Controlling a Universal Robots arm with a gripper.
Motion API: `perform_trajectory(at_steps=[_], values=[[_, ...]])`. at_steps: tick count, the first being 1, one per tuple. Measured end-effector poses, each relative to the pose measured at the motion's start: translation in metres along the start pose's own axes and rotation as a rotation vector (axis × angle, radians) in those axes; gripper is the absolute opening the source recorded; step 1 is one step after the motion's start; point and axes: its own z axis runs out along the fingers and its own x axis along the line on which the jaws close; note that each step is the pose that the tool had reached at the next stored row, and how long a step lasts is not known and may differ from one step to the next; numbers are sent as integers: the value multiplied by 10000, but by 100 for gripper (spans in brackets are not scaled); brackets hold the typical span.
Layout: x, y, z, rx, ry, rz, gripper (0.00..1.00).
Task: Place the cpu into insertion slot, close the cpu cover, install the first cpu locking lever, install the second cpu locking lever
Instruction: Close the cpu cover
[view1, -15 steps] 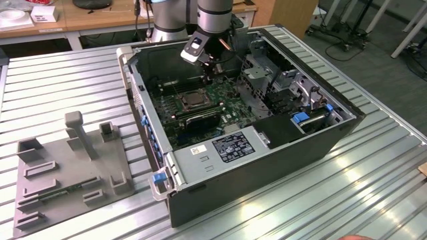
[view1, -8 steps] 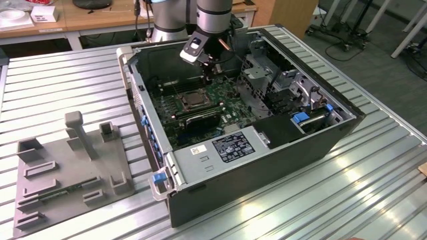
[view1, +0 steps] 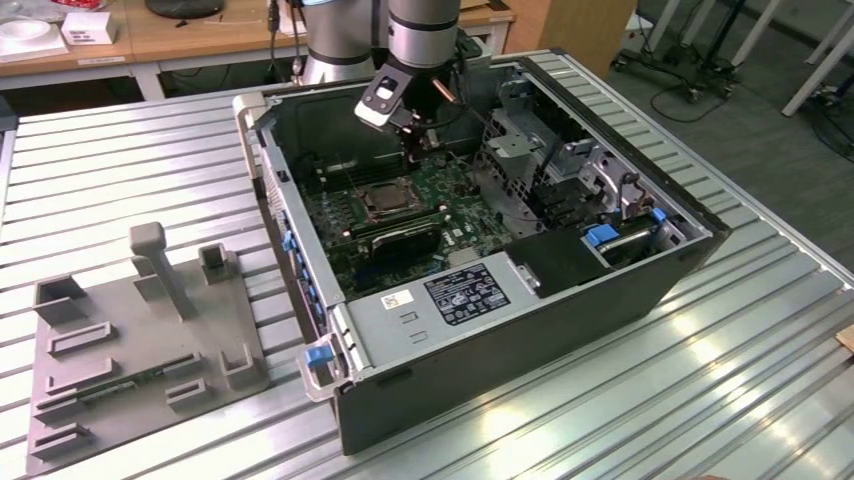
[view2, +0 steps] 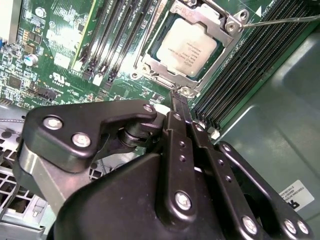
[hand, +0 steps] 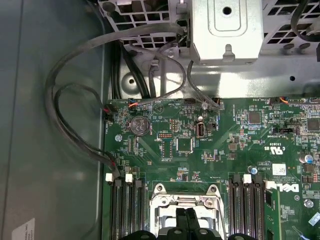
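Observation:
The pale silvery cpu (view2: 187, 47) lies flat in the insertion slot (view1: 387, 200) on the green motherboard inside the open computer case. The silvery cpu cover (view2: 150, 64) lies down around the chip as a frame. From the socket's corner a thin metal locking lever (view2: 282, 20) runs out over the memory slots. My gripper (view2: 176, 96) hangs just above the socket's edge, its two black fingers shut together with nothing between them. In the first wrist view the gripper (hand: 186, 219) sits in front of the socket frame (hand: 165, 197). In the exterior view the gripper (view1: 424, 145) is behind the socket.
Long black memory slots (view2: 240, 70) flank the socket on both sides. Grey cables (hand: 75, 130) loop along the case wall, and a metal drive cage (view1: 514, 160) rises beside the board. A grey fixture plate (view1: 134, 340) lies on the slatted table at the exterior view's left.

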Motion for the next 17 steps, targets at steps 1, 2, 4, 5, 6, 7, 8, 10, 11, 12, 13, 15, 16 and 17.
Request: perform_trajectory(at_steps=[1,2,4,5,6,7,8,10,11,12,13,15,16,17], values=[[0,0,0,0,-1,0,11],[0,0,1,15,0,1,11],[0,0,3,92,2,4,11],[0,0,4,148,0,6,11],[0,0,4,199,-3,7,11],[0,-1,4,201,-3,8,11],[0,-1,4,202,-3,7,11],[0,-1,4,202,-3,8,11],[0,0,4,202,-2,7,11],[0,0,4,202,-3,7,11],[0,-1,4,202,-3,6,11],[0,-8,5,202,-3,7,11],[0,-14,5,202,-2,7,11],[-1,-23,5,202,-2,7,11]])
